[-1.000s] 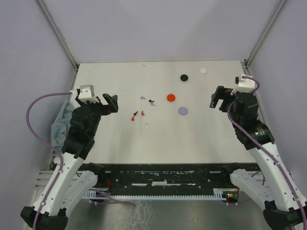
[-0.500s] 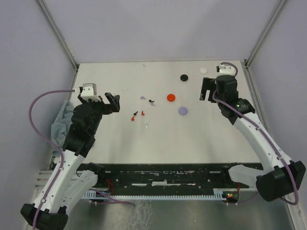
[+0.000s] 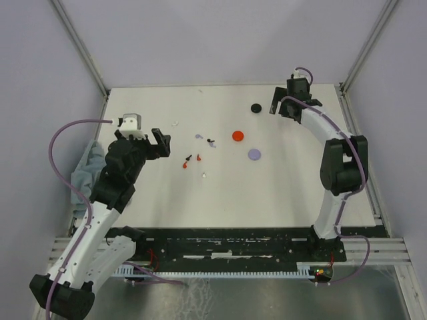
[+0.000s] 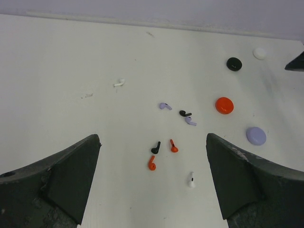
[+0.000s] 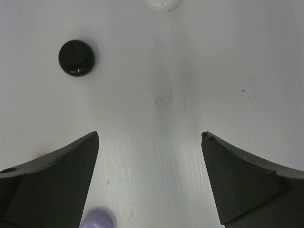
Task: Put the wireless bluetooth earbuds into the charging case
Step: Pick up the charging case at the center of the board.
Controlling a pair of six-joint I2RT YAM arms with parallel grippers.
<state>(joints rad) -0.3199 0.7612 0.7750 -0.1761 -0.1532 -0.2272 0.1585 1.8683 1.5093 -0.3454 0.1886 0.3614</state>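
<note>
Overall, left pincer point(image 4: 152, 136) and right pincer point(image 5: 149, 133) wide; earbuds point(image 4: 174, 147) loose.

Two white-shelled arms point(image 3: 90, 230) with black joint housings point(image 3: 123, 167), looping lilac cables point(image 3: 54, 147) behind each wrist, broad dark-grey wedge fingers point(image 4: 52, 185)

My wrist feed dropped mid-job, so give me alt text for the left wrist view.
Eight tiny earbuds lie scattered on the white table ahead of the open, empty left gripper: two each white, lavender, black and red. Four round cases in those colours sit farther right.
</note>
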